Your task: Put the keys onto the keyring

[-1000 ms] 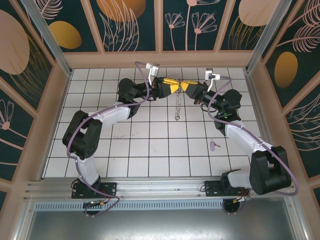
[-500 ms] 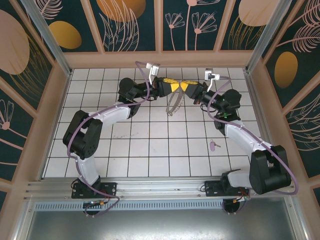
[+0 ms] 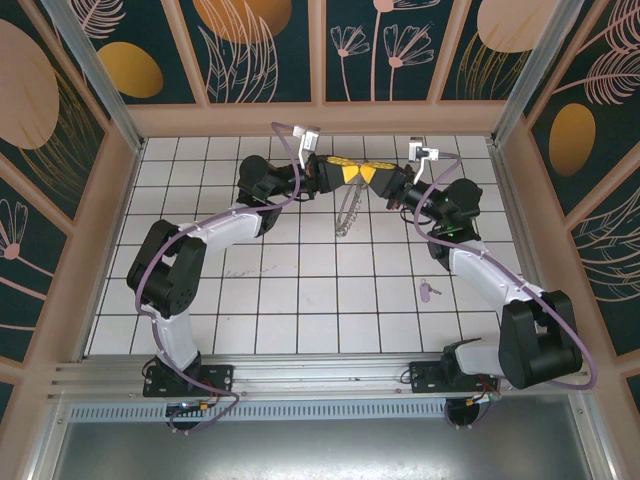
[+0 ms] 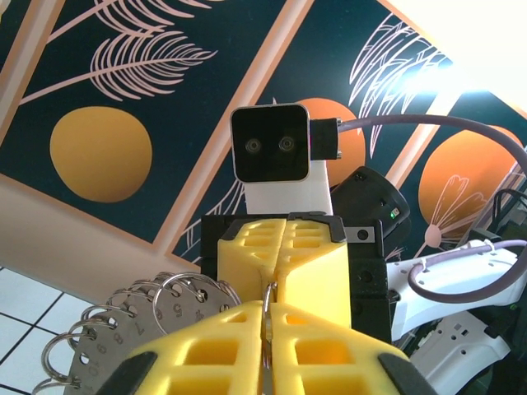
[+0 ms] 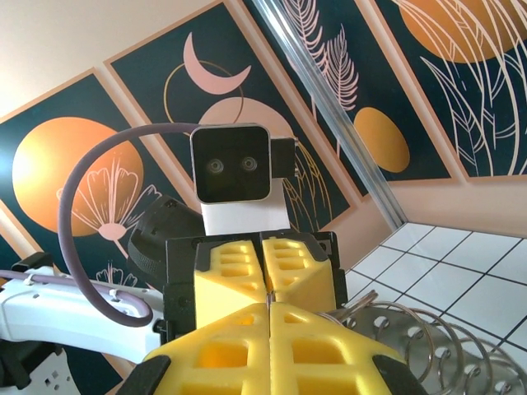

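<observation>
Where left claw (image 3: 353,172) and right claw (image 3: 368,173) meet, both pinch the keyring (image 3: 346,213).

— You see your key (image 3: 428,290)? Pale lilac-pink, on white tiles (image 3: 300,300) with dark grid lines.
— Your keyring (image 3: 347,212) is silver-grey. Left gripper (image 3: 352,172) and right gripper (image 3: 368,173): yellow. Cables (image 4: 428,119) purple; walls (image 3: 280,50) teal with orange discs.

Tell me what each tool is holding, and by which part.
The left tool and right tool, both shut, pinch the keyring by its top wire loop; the rest hangs below them. The key lies unheld.
</observation>
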Controlling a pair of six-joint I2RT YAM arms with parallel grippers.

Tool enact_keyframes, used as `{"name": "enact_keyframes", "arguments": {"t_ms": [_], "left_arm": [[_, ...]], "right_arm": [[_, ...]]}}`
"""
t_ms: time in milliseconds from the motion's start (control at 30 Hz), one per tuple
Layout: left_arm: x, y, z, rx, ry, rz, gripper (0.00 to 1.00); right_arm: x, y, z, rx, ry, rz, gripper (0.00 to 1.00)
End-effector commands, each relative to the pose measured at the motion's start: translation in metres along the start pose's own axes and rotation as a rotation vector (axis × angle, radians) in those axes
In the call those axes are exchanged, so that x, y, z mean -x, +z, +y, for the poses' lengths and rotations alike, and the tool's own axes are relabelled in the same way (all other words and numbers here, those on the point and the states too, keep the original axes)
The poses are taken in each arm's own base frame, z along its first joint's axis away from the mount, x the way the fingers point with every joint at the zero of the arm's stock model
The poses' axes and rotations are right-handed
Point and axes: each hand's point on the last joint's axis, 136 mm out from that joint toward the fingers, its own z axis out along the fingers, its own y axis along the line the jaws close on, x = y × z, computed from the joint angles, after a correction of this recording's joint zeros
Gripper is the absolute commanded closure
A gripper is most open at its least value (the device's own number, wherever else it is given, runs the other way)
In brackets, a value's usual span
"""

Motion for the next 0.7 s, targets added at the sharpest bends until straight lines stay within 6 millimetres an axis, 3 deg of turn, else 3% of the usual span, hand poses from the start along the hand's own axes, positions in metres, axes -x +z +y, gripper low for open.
{"name": "enact_keyframes", "arguments": {"t_ms": [0,100,167,300,467,667], "left_arm": [[0.005,0.006,-0.006,-0.028,0.046,-0.008,0.99],[0.006,0.005,-0.007,-0.023,0.053,-0.012,1.00],[0.005,0.004,-0.005,-0.007,0.064,-0.011,1.00],[0.003,0.002,-0.003,0.034,0.094,-0.002,1.00],[0.001,-0.001,-0.003,0.069,0.130,0.012,1.00],[-0.003,-0.007,-0.004,0.106,0.162,0.020,1.00]], "right_arm": [[0.014,0.003,0.018,0.056,-0.069,-0.023,1.00],[0.017,0.003,0.012,0.018,-0.059,-0.028,1.00],[0.022,-0.001,0.001,-0.045,-0.037,-0.041,0.72],[0.026,-0.016,-0.015,-0.156,0.010,-0.054,0.32],[0.014,-0.042,-0.044,-0.356,0.079,-0.041,0.02],[-0.016,-0.094,-0.096,-0.699,0.201,-0.033,0.01]]}}
